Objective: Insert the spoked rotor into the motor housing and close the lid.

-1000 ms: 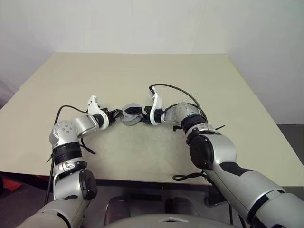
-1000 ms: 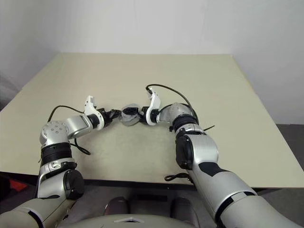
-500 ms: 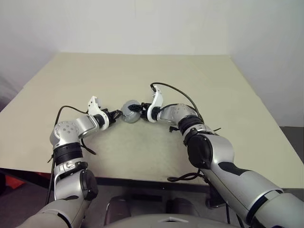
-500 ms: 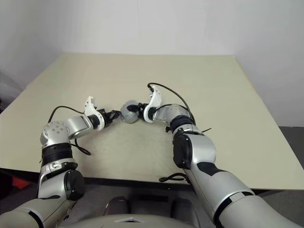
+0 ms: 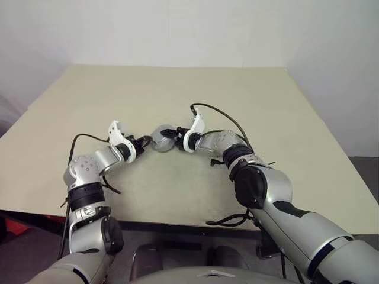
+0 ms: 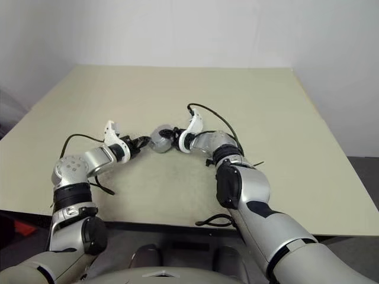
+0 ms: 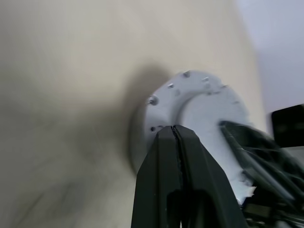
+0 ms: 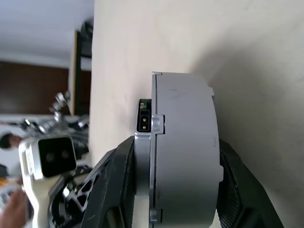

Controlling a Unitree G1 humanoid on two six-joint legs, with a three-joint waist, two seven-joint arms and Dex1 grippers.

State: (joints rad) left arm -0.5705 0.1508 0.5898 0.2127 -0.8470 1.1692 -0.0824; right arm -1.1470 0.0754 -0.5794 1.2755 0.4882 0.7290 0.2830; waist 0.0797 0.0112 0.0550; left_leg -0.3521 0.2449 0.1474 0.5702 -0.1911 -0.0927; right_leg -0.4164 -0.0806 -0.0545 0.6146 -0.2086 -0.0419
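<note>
**Concealed and indeterminate items: motor housing held above the table**

In the head views the round grey metal motor housing (image 5: 161, 138) is too small for its open face, lid or any rotor inside to be made out, and the black fingers of the left gripper (image 5: 145, 142) and the right gripper (image 5: 173, 139) merge with it, so the contact points cannot be read there. In the left wrist view the beige table top (image 7: 57, 95) is smeared by blur, and the housing's lower rim is covered by the closed black fingers (image 7: 187, 156). In the right wrist view the housing's lower part runs off the frame edge, its interior faces away, and the background room is indistinct.
</note>
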